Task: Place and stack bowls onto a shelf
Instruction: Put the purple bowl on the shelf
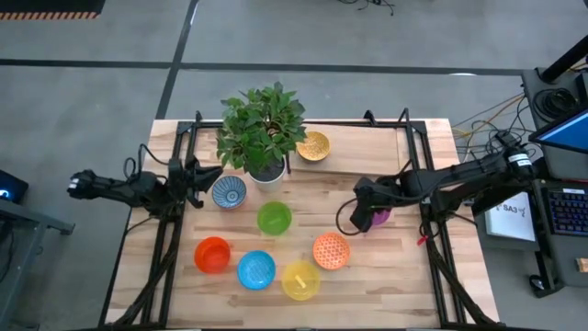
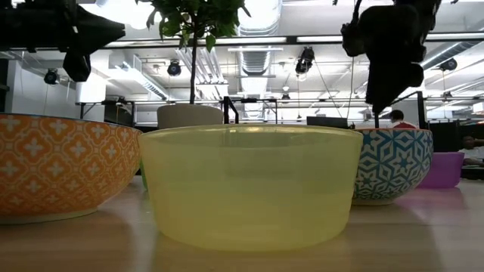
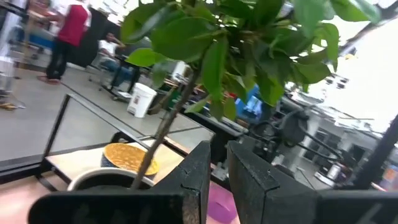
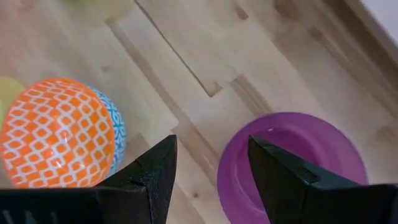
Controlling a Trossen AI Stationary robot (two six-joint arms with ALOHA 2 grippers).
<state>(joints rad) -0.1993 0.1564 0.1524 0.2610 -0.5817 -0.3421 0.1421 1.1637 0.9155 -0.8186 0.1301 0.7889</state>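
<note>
Shelf (image 1: 367, 147) sits well beyond the right gripper (image 4: 208, 168), carrying the patterned yellow bowl (image 1: 313, 145). Purple bowl (image 4: 292, 165) lies just under its part-open, empty fingers. Left gripper (image 3: 216, 177), nearly shut, waits beside the plant (image 1: 261, 129).

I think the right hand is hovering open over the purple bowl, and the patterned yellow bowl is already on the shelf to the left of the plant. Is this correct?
Not quite. The patterned yellow bowl sits on the shelf to the right of the plant, not the left, as the high view shows. The rest holds: the right hand hovers open over the purple bowl.
</note>
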